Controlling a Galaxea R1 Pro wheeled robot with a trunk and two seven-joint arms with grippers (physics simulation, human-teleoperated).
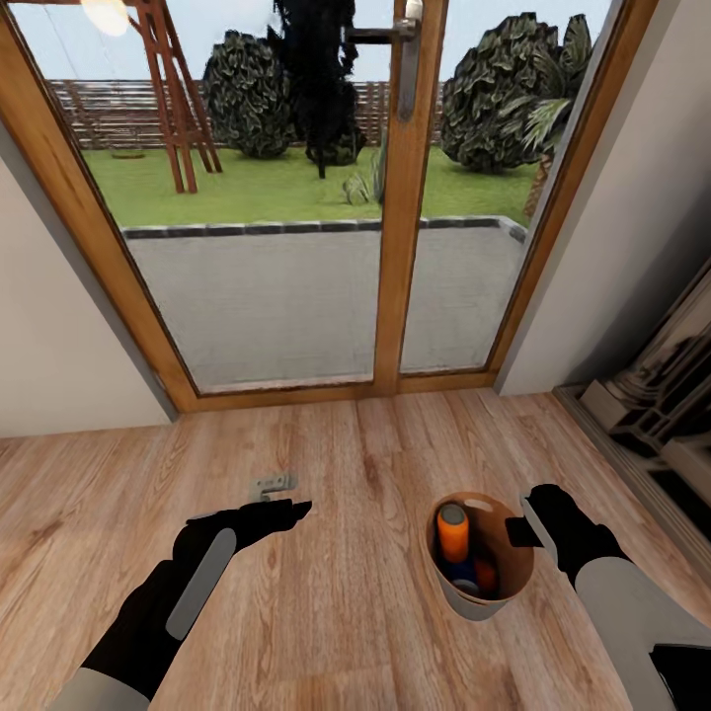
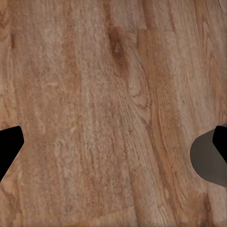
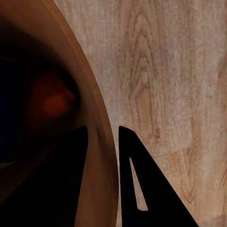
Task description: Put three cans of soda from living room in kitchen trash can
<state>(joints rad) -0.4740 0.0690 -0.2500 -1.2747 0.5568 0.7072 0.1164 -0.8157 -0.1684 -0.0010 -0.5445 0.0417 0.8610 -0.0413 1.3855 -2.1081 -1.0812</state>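
Note:
The tash can [image 1: 476, 604], a small round bin with a coppery inner wall, is low over the wood floor in front of a glass door. Inside it are an upright orange can of soda [image 1: 453, 533], a second orange one [image 1: 485, 575] and a dark blue one [image 1: 457, 571]. My right gripper [image 1: 523, 531] is shut on the bin's right rim. In the right wrist view its fingers [image 3: 142, 179] straddle the bin wall [image 3: 94, 109], with an orange can [image 3: 52, 101] blurred inside. My left gripper [image 1: 286, 511] hangs open and empty over bare floor, its fingertips [image 2: 9, 146] far apart.
A wood-framed glass door [image 1: 395, 247] onto a patio and garden stands straight ahead, with white walls on both sides. A small metal door stop [image 1: 272, 484] sits on the floor near my left gripper. Pale furniture [image 1: 662, 395] lines the right wall. Plank floor lies all around.

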